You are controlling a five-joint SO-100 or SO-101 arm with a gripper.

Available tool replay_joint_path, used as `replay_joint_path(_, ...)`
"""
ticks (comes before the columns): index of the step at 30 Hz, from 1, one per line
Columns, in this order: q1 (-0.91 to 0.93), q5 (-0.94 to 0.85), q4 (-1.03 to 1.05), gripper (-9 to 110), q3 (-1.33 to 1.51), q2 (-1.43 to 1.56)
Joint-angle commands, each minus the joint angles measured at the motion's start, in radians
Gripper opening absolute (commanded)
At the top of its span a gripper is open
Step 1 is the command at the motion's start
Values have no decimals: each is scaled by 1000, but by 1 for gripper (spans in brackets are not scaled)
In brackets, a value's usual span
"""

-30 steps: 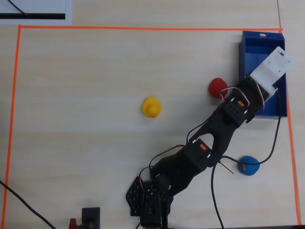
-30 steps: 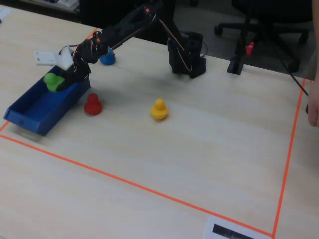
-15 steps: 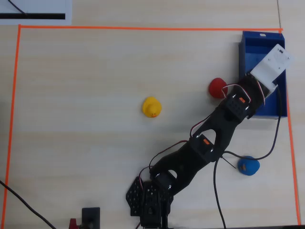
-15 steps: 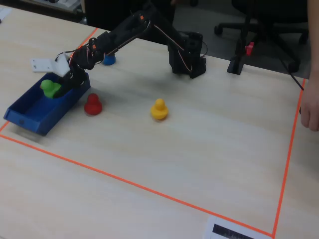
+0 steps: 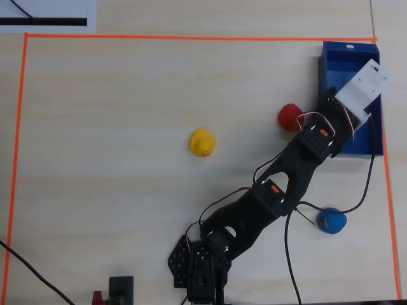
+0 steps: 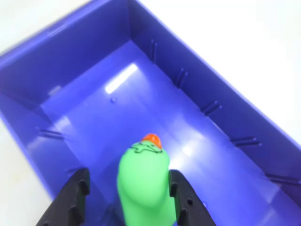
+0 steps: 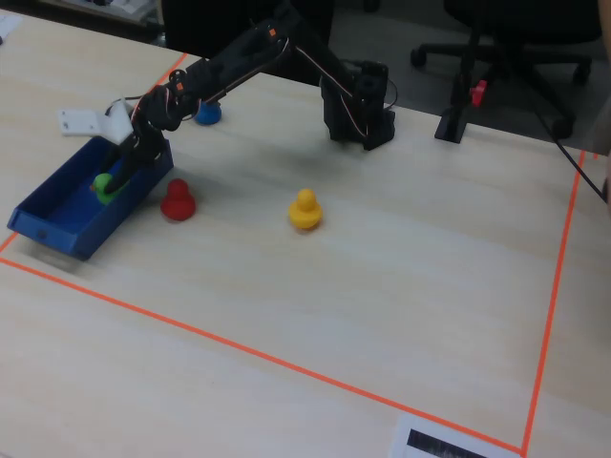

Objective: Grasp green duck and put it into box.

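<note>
Pincer: in the wrist view the gripper [image 6: 126,188] stands down inside the box, its two dark fingers [image 6: 77,194] on either side of the green duck, parted a little wider than the duck's body. A thin strip of blue shows between the left finger and the duck; on the right the finger sits right against it, though firm contact cannot be made out.
Green duck: the green duck [image 6: 142,186] is smooth, glossy lime rubber with a rounded body, an orange beak tip and a dark drawn line on the head. It is low inside the box, near one long wall; its underside is cut off by the lower frame edge. In the fixed view [image 7: 103,182] only a small green patch shows beside the arm.
Box: the box [image 6: 94,61] is shiny dark-blue plastic, rectangular, with low walls, short ribs along their inner base, and bright glare on the floor. In the overhead view [image 5: 336,60] the arm's white wrist piece [image 5: 364,86] covers much of it and hides the duck.
Arm: black jointed links with orange marks and loose wires [image 5: 280,190].
Table: pale wood grain [image 5: 114,127], bordered by orange tape [image 5: 191,37].
Other ducks: red duck [image 5: 290,116] just beside the box wall; yellow duck [image 5: 203,142] well apart; blue duck [image 5: 331,220] near the arm.
</note>
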Motion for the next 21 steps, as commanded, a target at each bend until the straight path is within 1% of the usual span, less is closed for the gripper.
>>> replay_joint_path(1, -41, 52, 5, 22, -46, 178)
replay_joint_path(3, -75, 80, 29, 22, -49, 245)
replay_joint_path(5, -124, 97, 104, 20, -49, 324)
replay_joint_path(6, -153, 100, 158, 17, -43, 370)
replay_joint_path(8, -224, 124, 264, 2, -5, 471)
replay_joint_path(9, -262, 138, 310, 0, 29, 525)
replay_joint_path(13, -443, 183, 419, 0, 273, 804)
replay_joint_path(18, -684, 192, 514, 0, 684, 1233)
replay_joint_path(21, -778, 183, 583, 0, 907, 1454)
